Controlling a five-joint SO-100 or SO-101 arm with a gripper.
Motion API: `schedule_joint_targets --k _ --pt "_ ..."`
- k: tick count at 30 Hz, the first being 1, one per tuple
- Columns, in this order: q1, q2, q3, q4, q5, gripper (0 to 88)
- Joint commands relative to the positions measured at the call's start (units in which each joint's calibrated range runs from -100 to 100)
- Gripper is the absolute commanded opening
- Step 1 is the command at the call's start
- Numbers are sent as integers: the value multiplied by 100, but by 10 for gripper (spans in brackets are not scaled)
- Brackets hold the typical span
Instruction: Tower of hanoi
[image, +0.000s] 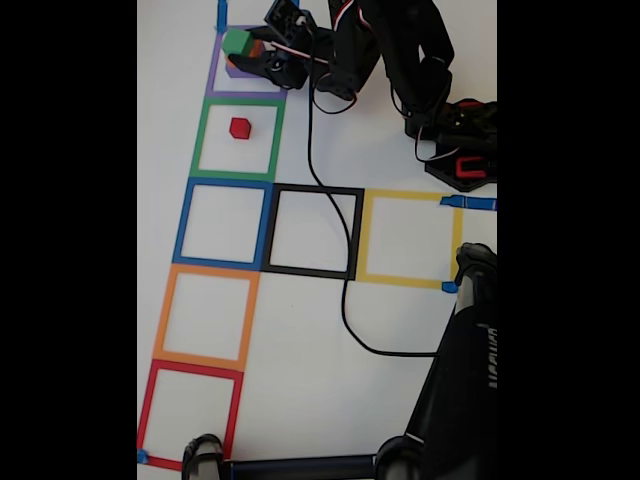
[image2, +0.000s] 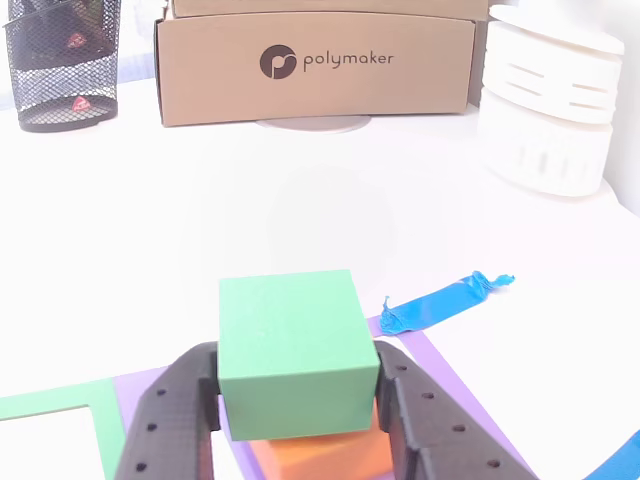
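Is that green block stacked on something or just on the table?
Not on the table: the green block is held off-centre over an orange block, between the jaws.

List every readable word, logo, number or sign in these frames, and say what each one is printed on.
"polymaker", beside a round logo mark: on the front of the cardboard box at the back of the table, in the other view.
White lettering on the black stand at the lower right of the fixed view: too blurred to read.
No text shows on the green cube, the orange cube, the red cube or the gripper.
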Motion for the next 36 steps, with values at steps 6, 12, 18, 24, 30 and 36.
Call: schedule_joint_targets --k 6,12,18,24,30,36 --pt "-649 -2496 814 1432 36 53" --pt "-937 -4701 1059 3505 36 53" --pt "-1321 -6526 668 5894 36 51" --pt "-1934 -8027 -850 9238 36 46" --pt "-2538 -8859 -2386 11926 36 46" --pt "-3113 -8794 -4286 13853 36 46"
